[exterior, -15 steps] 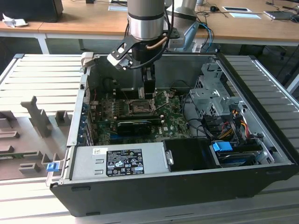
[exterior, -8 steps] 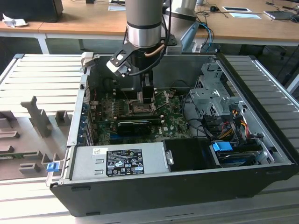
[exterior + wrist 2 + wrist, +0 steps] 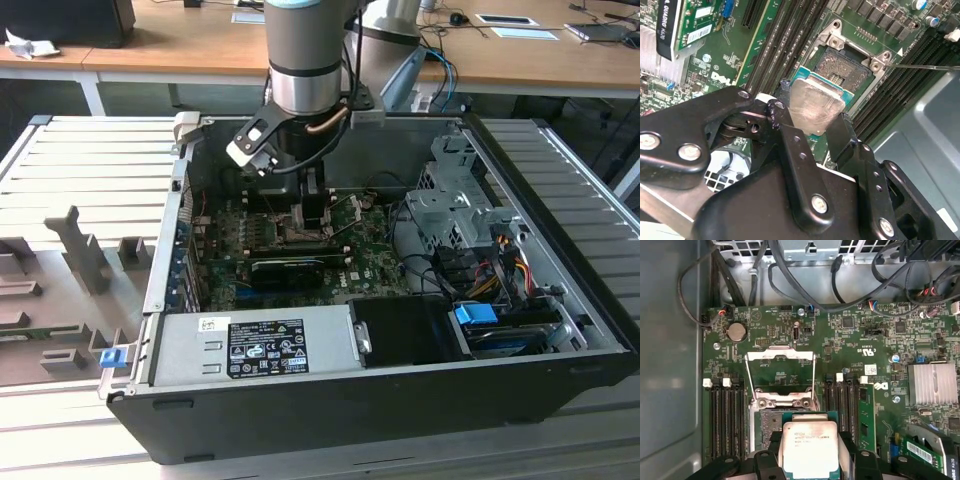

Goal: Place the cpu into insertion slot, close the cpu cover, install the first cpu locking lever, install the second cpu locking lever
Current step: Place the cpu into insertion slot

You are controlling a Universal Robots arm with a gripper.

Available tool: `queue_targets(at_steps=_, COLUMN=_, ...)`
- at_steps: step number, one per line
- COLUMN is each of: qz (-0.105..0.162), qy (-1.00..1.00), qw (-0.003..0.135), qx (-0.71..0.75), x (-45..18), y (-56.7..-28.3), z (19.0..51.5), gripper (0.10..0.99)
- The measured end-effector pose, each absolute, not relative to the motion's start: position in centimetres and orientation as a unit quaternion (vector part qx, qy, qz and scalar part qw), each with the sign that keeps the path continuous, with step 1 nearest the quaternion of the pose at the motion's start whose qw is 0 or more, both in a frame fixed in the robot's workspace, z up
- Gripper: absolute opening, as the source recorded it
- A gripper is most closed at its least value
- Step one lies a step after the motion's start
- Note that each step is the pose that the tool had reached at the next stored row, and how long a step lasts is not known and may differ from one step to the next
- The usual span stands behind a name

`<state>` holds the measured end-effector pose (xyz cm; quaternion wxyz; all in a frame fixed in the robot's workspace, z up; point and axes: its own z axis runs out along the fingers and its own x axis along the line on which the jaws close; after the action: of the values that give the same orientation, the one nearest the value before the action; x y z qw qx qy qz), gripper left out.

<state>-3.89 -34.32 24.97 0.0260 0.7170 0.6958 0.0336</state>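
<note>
Chip over socket: my gripper [image 3: 812, 119] pinches the cpu [image 3: 815, 102] by two opposite edges, metal top up, inside the computer case [image 3: 560, 340]; the insertion slot [image 3: 847, 67] lies just ahead of the gripper and partly under the chip's leading edge, so by my reading the two squares overlap without yet lining up; whether chip and socket touch I cannot tell; the cpu cover [image 3: 781, 355] stands raised on the socket's far side, leaving the opening bare; memory slots [image 3: 725, 420] flank the socket closely on both sides, so I judge there is little side room for the fingers [image 3: 790, 145], more along the slots' length.
</note>
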Motion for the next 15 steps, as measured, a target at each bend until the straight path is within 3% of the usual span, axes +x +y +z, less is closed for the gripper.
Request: queue_targets(at_steps=15, qz=0.034, qy=0.696, qw=0.026, qx=0.717, x=-3.99, y=-34.32, z=24.17, gripper=0.529)
